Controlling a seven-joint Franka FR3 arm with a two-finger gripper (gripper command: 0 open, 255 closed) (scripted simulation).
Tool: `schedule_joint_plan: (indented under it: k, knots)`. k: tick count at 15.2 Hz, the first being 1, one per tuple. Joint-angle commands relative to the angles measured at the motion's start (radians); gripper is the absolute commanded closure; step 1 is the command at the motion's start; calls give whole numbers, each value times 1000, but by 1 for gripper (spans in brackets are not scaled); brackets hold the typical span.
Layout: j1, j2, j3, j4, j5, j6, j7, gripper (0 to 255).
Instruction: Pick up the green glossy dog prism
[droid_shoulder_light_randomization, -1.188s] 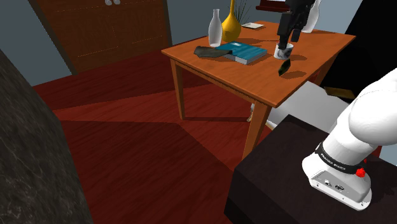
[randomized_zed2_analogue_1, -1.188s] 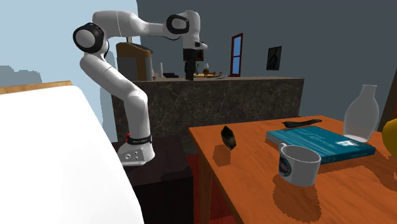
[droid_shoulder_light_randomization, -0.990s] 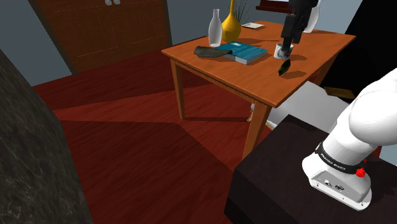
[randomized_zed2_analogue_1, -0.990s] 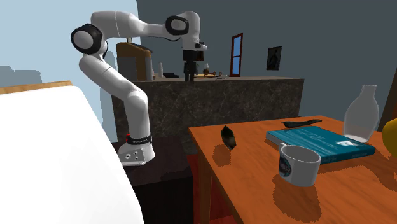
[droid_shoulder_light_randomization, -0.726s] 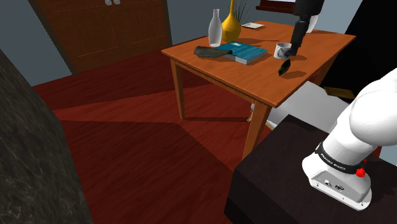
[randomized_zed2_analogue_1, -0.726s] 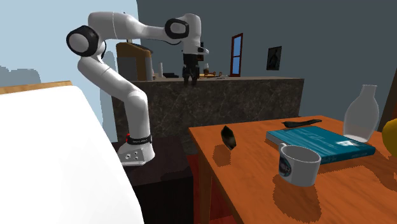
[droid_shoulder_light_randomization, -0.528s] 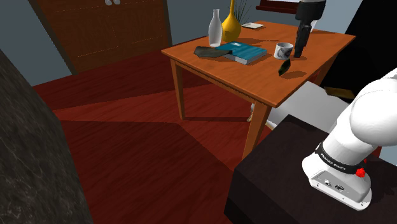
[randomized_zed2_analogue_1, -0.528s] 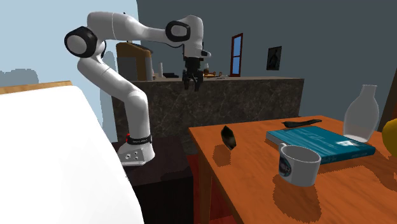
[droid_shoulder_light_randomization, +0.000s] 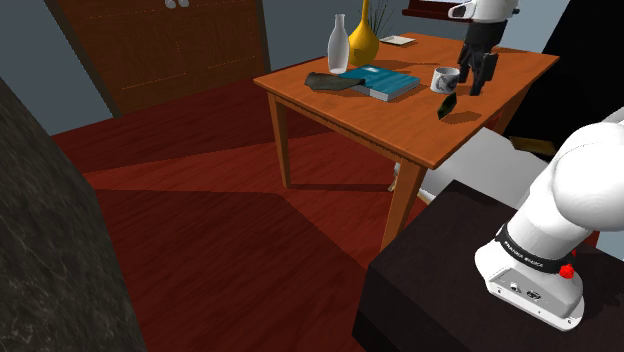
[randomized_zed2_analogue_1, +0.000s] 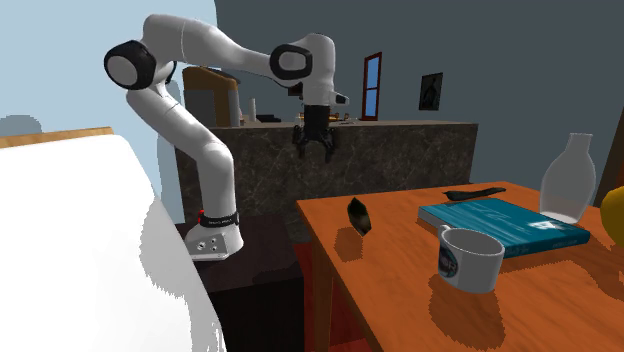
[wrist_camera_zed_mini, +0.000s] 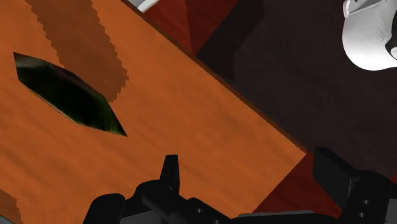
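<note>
The dog prism (droid_shoulder_light_randomization: 448, 104) is a small, dark, glossy green shard standing on the orange wooden table (droid_shoulder_light_randomization: 400, 125) near the corner closest to the stand. It also stands near the table's left edge in the second exterior view (randomized_zed2_analogue_1: 360, 215). In the wrist view the prism (wrist_camera_zed_mini: 70, 95) lies well off to one side of the fingers. My gripper (droid_shoulder_light_randomization: 478, 80) hangs open in the air above the table edge, higher than the prism and apart from it. The gripper (randomized_zed2_analogue_1: 317, 150) holds nothing. One black finger (wrist_camera_zed_mini: 170, 173) is over the wood, and the other finger (wrist_camera_zed_mini: 334, 172) is past the table's edge.
A white mug (droid_shoulder_light_randomization: 443, 78) stands just behind the prism. A teal book (droid_shoulder_light_randomization: 385, 82), a dark flat object (droid_shoulder_light_randomization: 328, 81), a white bottle (droid_shoulder_light_randomization: 339, 45) and a yellow vase (droid_shoulder_light_randomization: 364, 40) fill the far side. The dark stand (droid_shoulder_light_randomization: 450, 270) sits below the table corner.
The hand has swung toward the shoulder view's right and come lower, from over the mug to over the table edge beside the prism. The wrist has turned. The prism has not moved.
</note>
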Motion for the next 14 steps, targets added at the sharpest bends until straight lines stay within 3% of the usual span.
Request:
schedule_joint_plan:
  k: [1, 6, 11, 14]
  knots:
    - [28, 49, -68, 11, -29, 54, -118, 0]
    - [122, 209, -246, 83, -49, 182, -406, 0]
    - [256, 408, -433, 180, 24, 304, -706, 0]
    - [261, 432, -451, 154, 32, 349, -714, 0]
